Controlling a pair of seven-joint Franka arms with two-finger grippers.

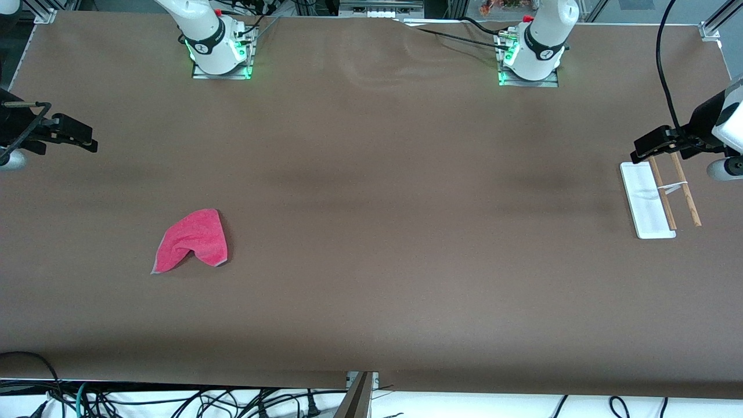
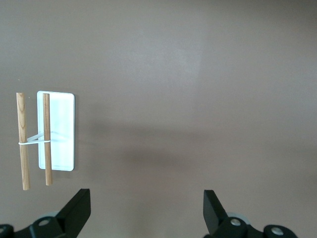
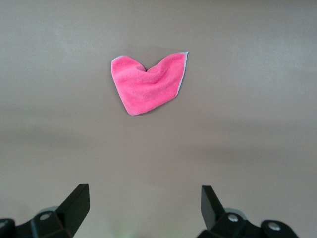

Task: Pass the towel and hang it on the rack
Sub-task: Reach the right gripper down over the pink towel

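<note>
We judge the task not yet begun: the towel (image 1: 193, 241) lies crumpled on the tabletop (image 1: 371, 232) toward the right arm's end, and the rack (image 1: 659, 198) stands bare toward the left arm's end, well apart from it. Pick-up, hand-over and hanging all remain.

Right pincer (image 3: 143, 208): we see its fingers spread wide, holding and touching nothing. It hangs over bare tabletop at the right arm's end; the towel lies ahead of its fingertips, clear of them.

Left pincer (image 2: 146, 210): equally wide open and empty, over the tabletop just beside the rack. The rack's two rods (image 2: 33, 139) lie ahead of it and off to one side, untouched. This arm waits.
</note>
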